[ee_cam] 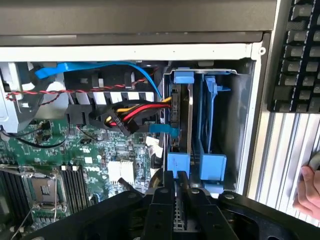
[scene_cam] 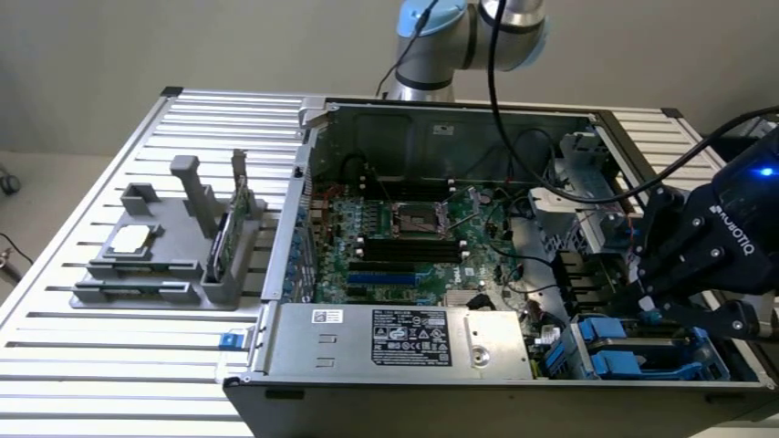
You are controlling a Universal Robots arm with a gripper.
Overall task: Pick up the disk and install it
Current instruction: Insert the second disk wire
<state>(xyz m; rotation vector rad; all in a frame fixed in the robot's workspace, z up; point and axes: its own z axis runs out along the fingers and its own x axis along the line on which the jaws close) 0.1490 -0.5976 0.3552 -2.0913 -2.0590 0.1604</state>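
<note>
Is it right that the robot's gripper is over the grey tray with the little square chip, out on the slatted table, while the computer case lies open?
Not quite. The gripper is at the blue drive bay inside the open computer case, not over the grey tray on the slatted table. The exterior view shows this. The case does lie open.

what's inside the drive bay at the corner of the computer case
The disk stands on edge in the drive bay, framed by its blue carrier, with an empty blue carrier beside it. The gripper leaves the disk's near end in view.
</note>
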